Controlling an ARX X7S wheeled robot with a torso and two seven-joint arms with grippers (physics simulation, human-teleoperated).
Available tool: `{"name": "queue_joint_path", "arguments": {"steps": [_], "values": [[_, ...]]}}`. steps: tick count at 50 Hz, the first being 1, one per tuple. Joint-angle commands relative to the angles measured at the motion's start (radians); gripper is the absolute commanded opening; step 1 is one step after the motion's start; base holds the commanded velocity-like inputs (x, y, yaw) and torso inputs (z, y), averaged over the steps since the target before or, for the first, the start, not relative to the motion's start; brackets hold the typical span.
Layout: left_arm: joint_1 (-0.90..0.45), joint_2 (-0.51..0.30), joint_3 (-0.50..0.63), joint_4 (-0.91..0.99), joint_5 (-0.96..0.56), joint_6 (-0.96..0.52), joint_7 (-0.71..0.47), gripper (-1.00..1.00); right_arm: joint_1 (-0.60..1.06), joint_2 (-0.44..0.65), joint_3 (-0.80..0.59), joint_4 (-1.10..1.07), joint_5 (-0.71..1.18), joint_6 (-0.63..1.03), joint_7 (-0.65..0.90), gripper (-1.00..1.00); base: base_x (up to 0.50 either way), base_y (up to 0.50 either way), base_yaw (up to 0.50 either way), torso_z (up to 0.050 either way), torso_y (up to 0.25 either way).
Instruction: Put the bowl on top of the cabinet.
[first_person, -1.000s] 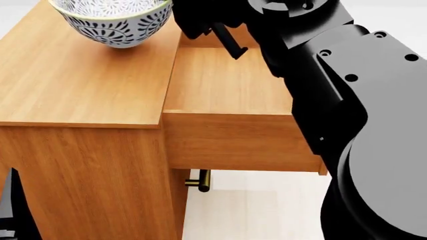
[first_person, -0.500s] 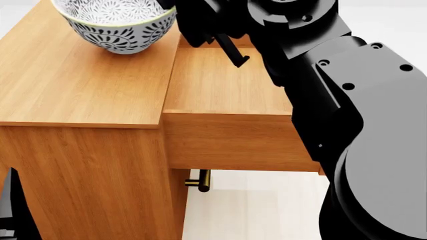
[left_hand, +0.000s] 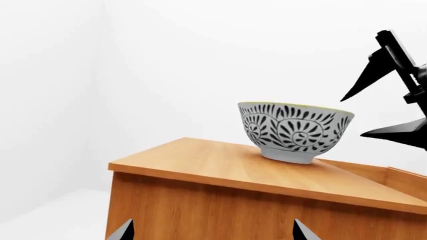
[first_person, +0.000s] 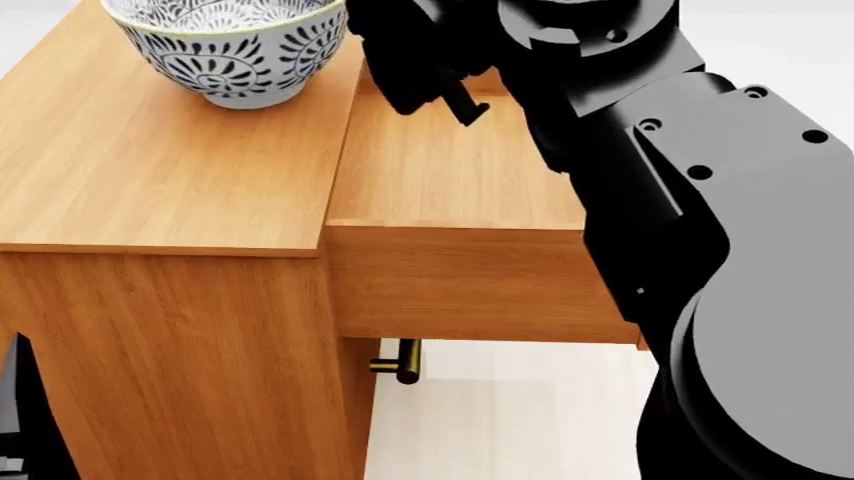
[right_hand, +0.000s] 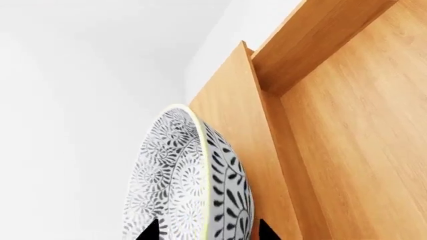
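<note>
The bowl sits upright on the flat top of the cabinet, near the top's right edge, and from the head view its patterned inside looks empty as far as the frame shows. The left wrist view confirms it: the bowl's foot rests flat on the wood, with nothing else on that surface. Beside the top, one level lower, a pulled-out drawer stands open, its wooden floor bare. The right gripper hangs over the back of that drawer, just right of the bowl, jaws spread; in the right wrist view its two dark tips straddle the bowl's rim, one on each side, and whether they touch it I can't tell. The left gripper shows only two tips at the edge of its own camera, set wide apart, holding nothing, facing the cabinet's side. Below the drawer, a brass bar handle pokes out.
</note>
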Motion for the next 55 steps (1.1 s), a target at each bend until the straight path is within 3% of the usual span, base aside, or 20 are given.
{"name": "queue_joint_path", "arguments": {"steps": [1,27,37,42,44,45,55], "values": [[-0.006,0.019,-0.022,-0.016,0.019,0.008,0.015,1.0,0.021,-0.021,0.038,0.007,0.004,0.0,-0.071,1.0,0.0,0.0,0.0,0.0,0.0],[-0.006,0.017,-0.007,-0.015,0.028,0.01,0.012,1.0,0.082,-0.021,0.022,0.036,-0.023,0.027,-0.087,1.0,0.0,0.0,0.0,0.0,0.0],[-0.002,0.013,0.003,-0.002,0.033,0.005,0.008,1.0,0.11,-0.018,-0.017,0.088,-0.084,0.062,-0.158,1.0,0.0,0.0,0.0,0.0,0.0],[-0.005,0.015,0.012,-0.004,0.04,0.005,0.009,1.0,0.123,0.234,0.002,-0.484,-0.142,-0.248,-0.094,1.0,0.0,0.0,0.0,0.0,0.0],[-0.005,0.015,0.014,-0.004,0.042,0.005,0.009,1.0,0.124,0.269,0.006,-0.564,-0.152,-0.29,-0.079,1.0,0.0,0.0,0.0,0.0,0.0],[-0.006,0.015,0.018,-0.003,0.045,0.003,0.008,1.0,0.13,0.336,0.013,-0.709,-0.177,-0.366,-0.057,1.0,0.0,0.0,0.0,0.0,0.0],[-0.009,0.016,0.029,-0.006,0.054,0.004,0.009,1.0,0.084,0.531,0.002,-1.142,-0.313,-0.566,-0.026,1.0,0.0,0.0,0.0,0.0,0.0]]}}
